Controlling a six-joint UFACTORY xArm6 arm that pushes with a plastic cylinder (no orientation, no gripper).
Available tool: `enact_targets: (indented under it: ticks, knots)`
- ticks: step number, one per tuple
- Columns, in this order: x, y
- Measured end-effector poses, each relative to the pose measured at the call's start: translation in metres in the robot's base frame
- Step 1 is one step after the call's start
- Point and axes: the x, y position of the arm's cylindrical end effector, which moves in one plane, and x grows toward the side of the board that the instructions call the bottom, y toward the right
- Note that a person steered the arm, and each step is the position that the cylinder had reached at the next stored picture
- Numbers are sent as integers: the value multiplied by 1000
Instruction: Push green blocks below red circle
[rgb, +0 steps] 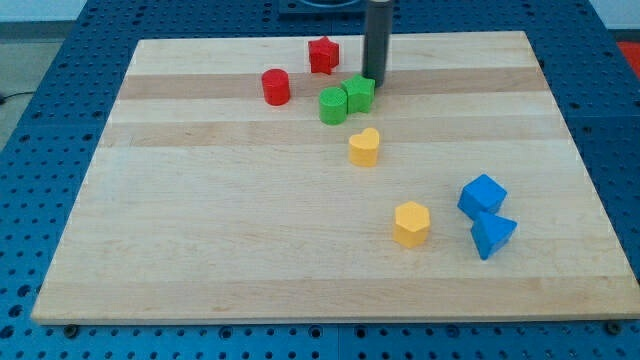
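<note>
Right now my tip (374, 84) sits at the upper middle of the wooden board (200, 250), pressed against the right side of the green blocks; being a bare rod, it has no fingers to open or close. Those two green blocks touch each other: the right green block (360, 93), shaped like a star, is directly beside the tip, and the left green block (333, 105), roughly cylindrical, leans against it slightly lower in the view. To the view's left of them stands the red circle (276, 87), close but not touching, at about the same height as the pair rather than above them. A red star (323, 55) lies toward the view's top, between the circle and the rod. Just under the green pair is a yellow heart (364, 146), near them. Farther down are a yellow hexagon (411, 223) and, to its right, a blue cube (482, 195) touching a blue triangular block (492, 236), all well apart from the greens.
</note>
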Motion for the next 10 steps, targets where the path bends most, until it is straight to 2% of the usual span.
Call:
enact_targets:
  ticks: [1,2,3,4,6,8,9,10]
  knots:
    - [23,-53]
    - [45,-70]
    - [1,-67]
    - [-8,-33]
    - [34,7]
    - [58,-110]
    - [54,-110]
    - [-1,-89]
